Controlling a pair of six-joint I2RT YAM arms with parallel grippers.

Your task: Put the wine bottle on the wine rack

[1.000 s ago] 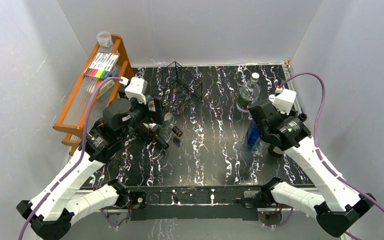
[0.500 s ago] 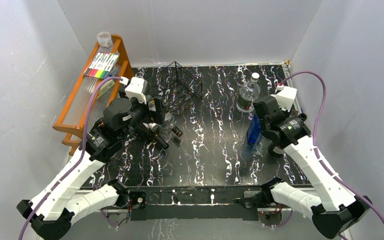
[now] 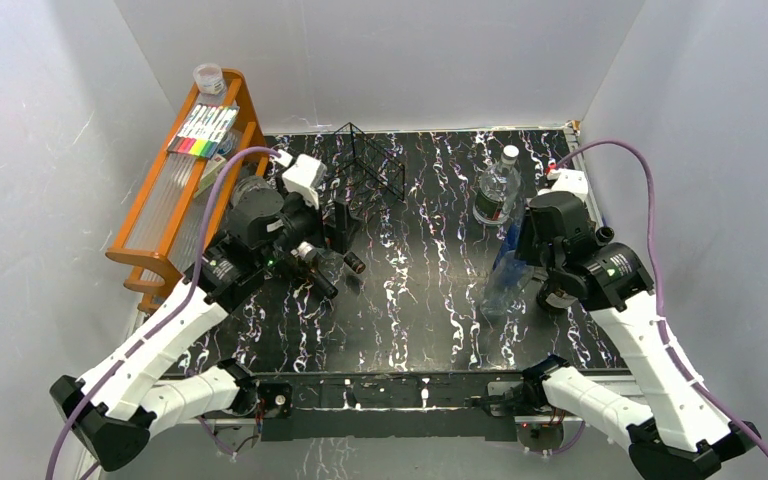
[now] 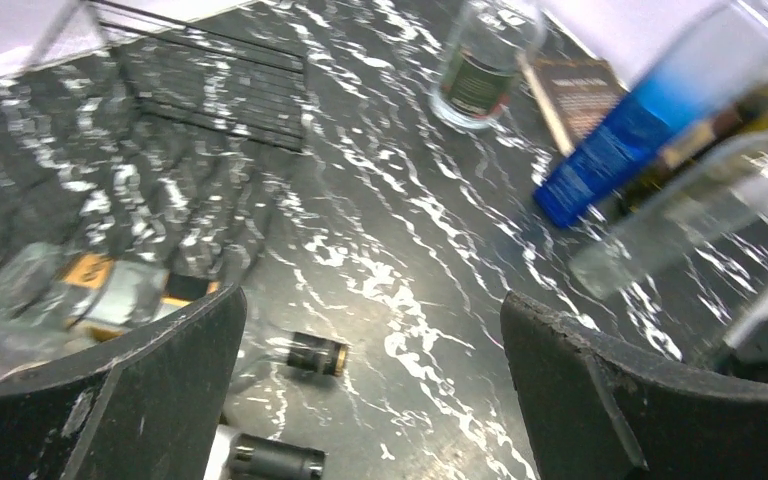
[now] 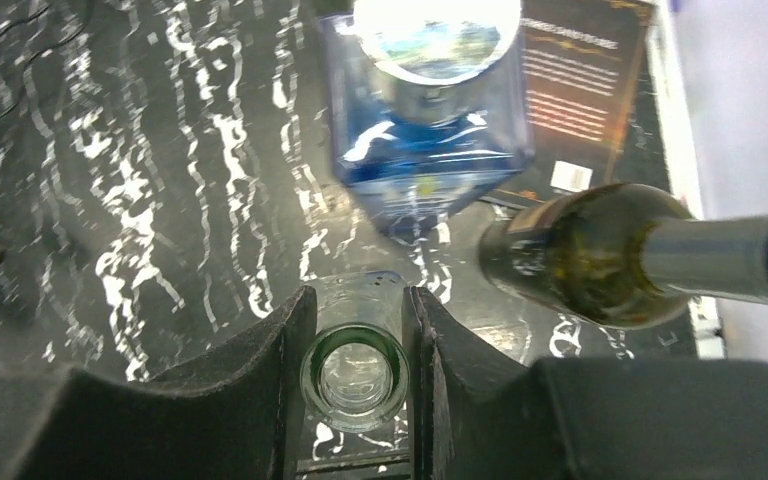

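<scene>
My right gripper point(image 5: 358, 310) is shut on the open neck of a clear glass wine bottle point(image 5: 355, 380). From above, that bottle point(image 3: 495, 290) leans with its base toward the table's middle, below my right gripper point(image 3: 530, 238). The wine rack point(image 3: 370, 165), thin black wire, stands at the back centre, and the left wrist view shows the rack point(image 4: 210, 85) at upper left. My left gripper point(image 3: 332, 232) hangs open just in front of the rack. Between its fingers the left gripper point(image 4: 372, 305) holds nothing.
A blue bottle point(image 3: 508, 255) stands beside the held one, a dark green bottle point(image 5: 600, 255) at its right. A clear capped bottle point(image 3: 497, 185) stands further back. Two small bottles point(image 3: 345, 260) lie by the left gripper. An orange shelf point(image 3: 160, 200) lines the left wall. A dark card point(image 5: 580, 90) lies flat.
My right gripper closed on the clear bottle's neck and tipped the bottle, base toward the centre. The left arm swung right toward the rack, still open.
</scene>
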